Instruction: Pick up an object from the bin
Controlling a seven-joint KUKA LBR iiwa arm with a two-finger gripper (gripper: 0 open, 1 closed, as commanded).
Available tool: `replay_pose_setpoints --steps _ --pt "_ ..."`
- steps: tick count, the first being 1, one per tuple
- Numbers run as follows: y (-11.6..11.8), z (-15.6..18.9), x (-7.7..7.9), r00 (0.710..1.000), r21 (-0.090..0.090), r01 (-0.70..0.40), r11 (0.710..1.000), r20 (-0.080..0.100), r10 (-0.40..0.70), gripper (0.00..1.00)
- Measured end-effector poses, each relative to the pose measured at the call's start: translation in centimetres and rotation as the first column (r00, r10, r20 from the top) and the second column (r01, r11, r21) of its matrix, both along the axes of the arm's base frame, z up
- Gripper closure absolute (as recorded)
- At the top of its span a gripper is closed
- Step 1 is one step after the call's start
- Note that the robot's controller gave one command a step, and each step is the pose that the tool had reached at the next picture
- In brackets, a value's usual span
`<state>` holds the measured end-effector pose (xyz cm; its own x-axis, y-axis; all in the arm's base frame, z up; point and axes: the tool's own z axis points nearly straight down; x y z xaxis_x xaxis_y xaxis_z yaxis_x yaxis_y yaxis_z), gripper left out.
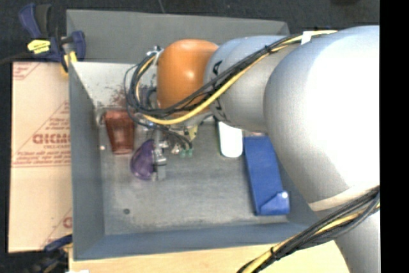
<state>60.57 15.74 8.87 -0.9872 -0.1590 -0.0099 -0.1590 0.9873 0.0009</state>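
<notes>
My gripper (162, 149) hangs under the arm's wrist in the left middle of the bin, low over the floor. A rounded purple thing (143, 161) lies right against its left side, touching or nearly touching it. A brown-red block (119, 130) stands a little further left, near the bin's left wall. A small green piece (186, 152) lies just to the right of the gripper.
A white cylinder-like thing (231, 140) lies right of the gripper, partly under the arm. A long blue box (264, 177) lies along the right side of the bin. The arm covers the bin's back and right part.
</notes>
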Motion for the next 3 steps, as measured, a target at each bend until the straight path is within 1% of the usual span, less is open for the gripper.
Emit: replay_pose_setpoints --steps 1,2,3 --pt "0.0 0.0 0.0 1.0 0.0 0.0 1.0 0.0 0.0 1.0" --pt "-2.5 4.8 0.9 0.945 -0.003 -0.327 0.945 0.006 0.327 1.0" --pt "-2.5 4.8 0.9 0.945 -0.003 -0.327 0.945 0.006 0.327 1.0"
